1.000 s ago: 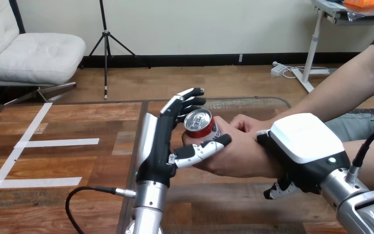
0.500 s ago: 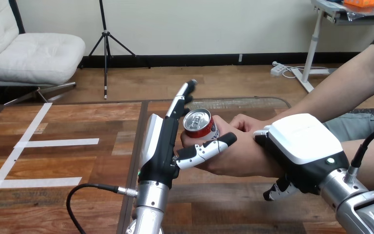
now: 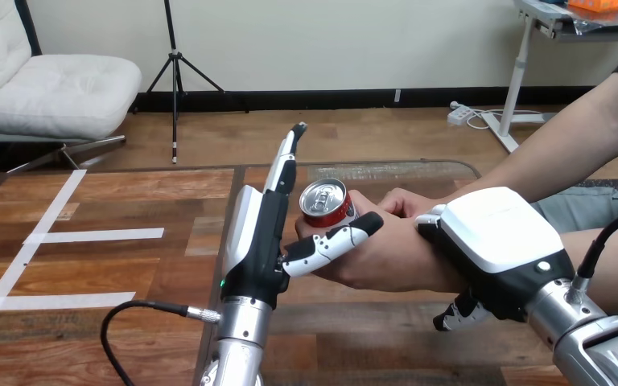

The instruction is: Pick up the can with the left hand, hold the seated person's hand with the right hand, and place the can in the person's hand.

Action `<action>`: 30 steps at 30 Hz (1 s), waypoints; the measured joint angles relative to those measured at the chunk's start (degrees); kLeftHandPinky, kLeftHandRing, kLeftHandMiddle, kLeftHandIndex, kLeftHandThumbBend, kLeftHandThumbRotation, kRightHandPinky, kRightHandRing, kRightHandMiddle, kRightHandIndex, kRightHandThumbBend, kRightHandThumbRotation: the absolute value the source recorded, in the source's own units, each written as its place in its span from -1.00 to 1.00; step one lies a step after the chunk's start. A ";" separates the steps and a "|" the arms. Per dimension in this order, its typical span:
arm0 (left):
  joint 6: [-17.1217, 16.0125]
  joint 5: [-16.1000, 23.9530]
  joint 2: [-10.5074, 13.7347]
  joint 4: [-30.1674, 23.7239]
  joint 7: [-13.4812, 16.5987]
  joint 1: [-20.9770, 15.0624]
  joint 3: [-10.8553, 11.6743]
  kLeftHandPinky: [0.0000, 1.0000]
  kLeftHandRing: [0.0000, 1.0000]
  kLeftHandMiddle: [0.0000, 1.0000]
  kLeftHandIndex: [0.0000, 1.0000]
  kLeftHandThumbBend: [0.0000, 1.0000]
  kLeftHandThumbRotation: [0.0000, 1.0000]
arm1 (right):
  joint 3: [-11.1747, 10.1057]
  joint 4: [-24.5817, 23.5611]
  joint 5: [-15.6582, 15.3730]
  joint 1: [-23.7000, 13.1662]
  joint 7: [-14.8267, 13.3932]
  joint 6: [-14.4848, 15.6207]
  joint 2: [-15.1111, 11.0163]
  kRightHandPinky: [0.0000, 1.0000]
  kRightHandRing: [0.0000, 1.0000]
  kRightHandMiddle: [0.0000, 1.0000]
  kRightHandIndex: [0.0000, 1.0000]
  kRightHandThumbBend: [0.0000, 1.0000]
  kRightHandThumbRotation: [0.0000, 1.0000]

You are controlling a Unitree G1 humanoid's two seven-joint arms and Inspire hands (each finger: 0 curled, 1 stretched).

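Can of red metal with a silver pull-tab top [image 3: 327, 205] sits, slightly tilted, cupped in the person's hand [image 3: 386, 257]. It is held above the middle of the brown wooden table [image 3: 129, 265], towards its far edge. The robot's black-and-white left hand [image 3: 259, 241] stands just beside the can, on the side nearer the table's left edge. Its fingers [image 3: 286, 161] are straight, pointing up and away, and grasp nothing. Its thumb [image 3: 330, 241] reaches across the person's hand just below the can; contact with the can cannot be judged. The robot's right hand [image 3: 499, 241], white shell uppermost, lies over the person's wrist [image 3: 438, 269], and its fingers are opening beneath, not clasping it. Strips of white tape [image 3: 88, 236] mark the table near its left edge.
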 measured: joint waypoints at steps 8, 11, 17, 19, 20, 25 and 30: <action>0.08 0.06 0.26 0.00 0.54 0.00 0.00 0.95 0.99 0.99 0.98 0.92 0.12 | 0.44 0.21 -2.18 0.00 -0.33 -0.10 0.00 0.43 0.58 0.61 0.58 0.99 -1.00; 0.08 0.05 0.26 0.00 0.55 0.00 -0.01 0.97 1.00 0.99 0.98 0.92 0.12 | 0.55 0.21 -2.99 0.00 -0.33 -0.10 0.00 0.45 0.60 0.63 0.59 0.99 -0.99; 0.09 0.06 0.22 0.00 0.55 0.00 -0.08 1.00 1.00 1.00 0.99 0.92 0.12 | 0.77 0.21 -3.93 0.00 -0.31 -0.05 0.02 0.51 0.65 0.67 0.63 0.97 -0.96; 0.09 0.08 0.22 0.00 0.57 0.00 -0.12 1.00 1.00 1.00 0.99 0.91 0.12 | 0.81 0.20 -4.12 0.00 -0.28 0.00 0.03 0.52 0.67 0.68 0.64 0.96 -0.96; 0.09 0.09 0.22 0.00 0.58 0.00 -0.13 1.00 1.00 1.00 1.00 0.91 0.12 | 0.82 0.20 -4.16 0.00 -0.25 0.02 0.05 0.53 0.67 0.68 0.64 0.96 -0.96; 0.09 0.29 0.24 0.00 0.75 0.00 -0.19 1.00 1.00 1.00 1.00 0.91 0.12 | 0.86 0.20 -4.21 0.01 -0.24 0.08 0.18 0.55 0.69 0.69 0.66 0.97 -0.97; 0.09 0.28 0.26 0.00 0.79 0.00 -0.19 1.00 1.00 1.00 1.00 0.90 0.11 | 0.80 0.20 -3.94 0.09 -0.55 0.12 0.52 0.56 0.69 0.69 0.66 0.99 -0.99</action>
